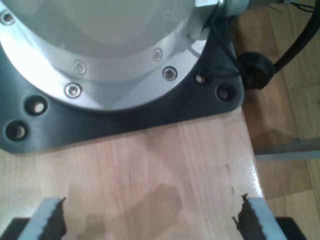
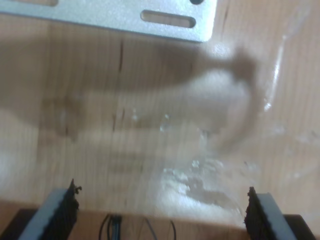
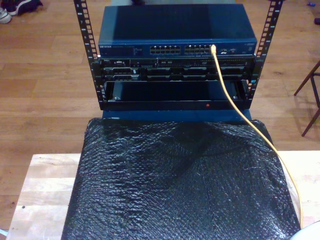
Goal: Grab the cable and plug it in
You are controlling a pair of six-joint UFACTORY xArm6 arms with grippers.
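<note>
In the upper middle of the exterior view, the cable (image 3: 227, 85) has its tip seated in a port on the front of the blue network switch (image 3: 177, 31), toward that switch's right end as the view shows it. From there the yellow-orange line drops down across the dark rack (image 3: 175, 80) below the switch, then runs diagonally toward the lower right of the frame, following the right edge of the black bubble-wrap sheet (image 3: 175, 185) until it reaches the bottom right corner. The sheet covers most of the light wooden counter (image 3: 45, 190), which shows bare at the lower left and at the right edge of the exterior view. Wooden floor (image 3: 45, 85) surrounds the rack.

In the first wrist view, our first end effector (image 1: 150, 220) is released: its two toothed fingertips (image 1: 52, 220) stand wide apart at the bottom of the frame with nothing between them. It looks down on bare pale wood, and across the upper part of that frame sits a round silver arm base (image 1: 100, 55) bolted on a black mounting plate (image 1: 150, 112).

In the second wrist view, our second end effector (image 2: 162, 212) is likewise released, fingertips (image 2: 62, 215) far apart over glossy wood, gripping nothing. A slotted silver metal plate (image 2: 150, 20) lies along the top of that frame.
</note>
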